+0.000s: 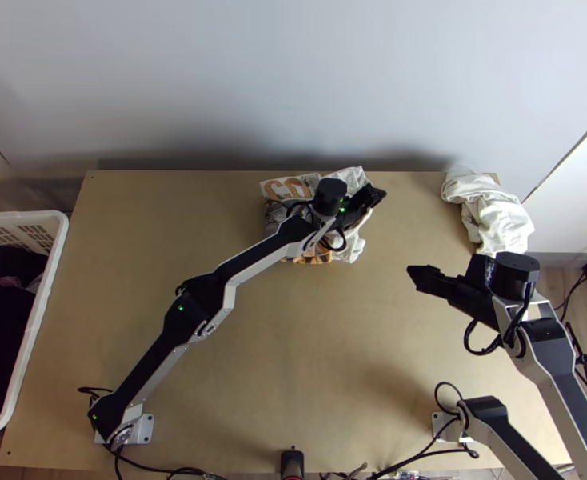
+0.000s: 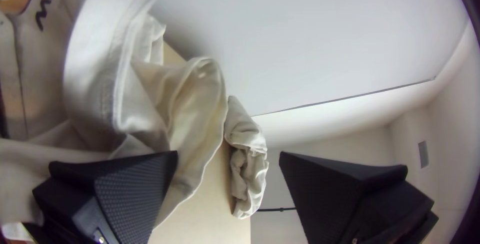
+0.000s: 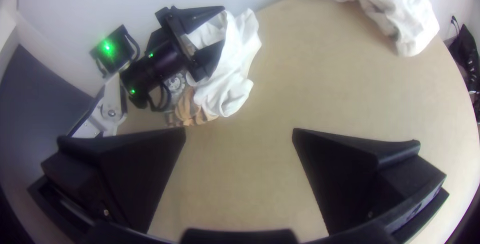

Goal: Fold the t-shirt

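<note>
A t-shirt (image 1: pixel 351 245), white with an orange and grey print, lies bunched near the table's back edge. Over its right part is my left gripper (image 1: pixel 380 194); the left wrist view shows that gripper (image 2: pixel 228 156) open, with white cloth (image 2: pixel 145 88) beside and behind one finger. It stands open above the shirt (image 3: pixel 232 81) in the right wrist view too. My right gripper (image 1: pixel 412 276) is over bare table, right of and nearer than the shirt. Its fingers are wide apart in its own view, the gripper (image 3: pixel 239 131) holding nothing.
A second white cloth (image 1: pixel 489 212) lies crumpled at the table's back right corner. A white basket (image 1: pixel 44 308) with dark clothes stands at the left edge. A pale wall (image 1: pixel 293 80) rises behind the table (image 1: pixel 293 360), which is bare between the arms.
</note>
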Motion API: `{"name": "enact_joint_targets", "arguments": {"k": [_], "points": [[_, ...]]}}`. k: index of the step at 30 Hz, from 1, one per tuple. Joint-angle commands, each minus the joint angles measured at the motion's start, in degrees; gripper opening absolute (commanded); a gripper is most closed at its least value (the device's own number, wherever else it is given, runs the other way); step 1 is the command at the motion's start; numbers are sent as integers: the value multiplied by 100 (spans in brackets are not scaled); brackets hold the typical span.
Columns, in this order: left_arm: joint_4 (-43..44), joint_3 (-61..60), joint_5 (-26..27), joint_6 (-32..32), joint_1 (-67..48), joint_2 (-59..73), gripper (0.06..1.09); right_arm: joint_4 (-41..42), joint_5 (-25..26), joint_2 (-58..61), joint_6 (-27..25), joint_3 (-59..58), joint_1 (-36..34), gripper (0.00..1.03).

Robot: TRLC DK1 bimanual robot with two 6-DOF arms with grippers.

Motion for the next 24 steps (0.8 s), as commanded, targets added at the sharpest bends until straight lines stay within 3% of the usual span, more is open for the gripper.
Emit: {"name": "enact_joint_targets", "arguments": {"k": [1,13,16,19,21,24], "points": [[-7,15,-518,115,-4,-229,104,29,-184,-182,195,-183,-59,99],[-394,-47,-676,-87,31,-1283,104,161,-158,-226,160,-306,73,99],[-570,-407,-614,396,154,-1758,104,266,-123,-147,212,-297,170,98],[-1229,-653,-201,1117,356,-2127,104,504,-70,82,221,-210,398,98],[-1677,-758,150,1222,470,-2347,104,653,-61,284,221,-122,530,98],[-2020,-758,186,1442,470,-2461,104,882,-61,530,212,-34,715,98]]}}
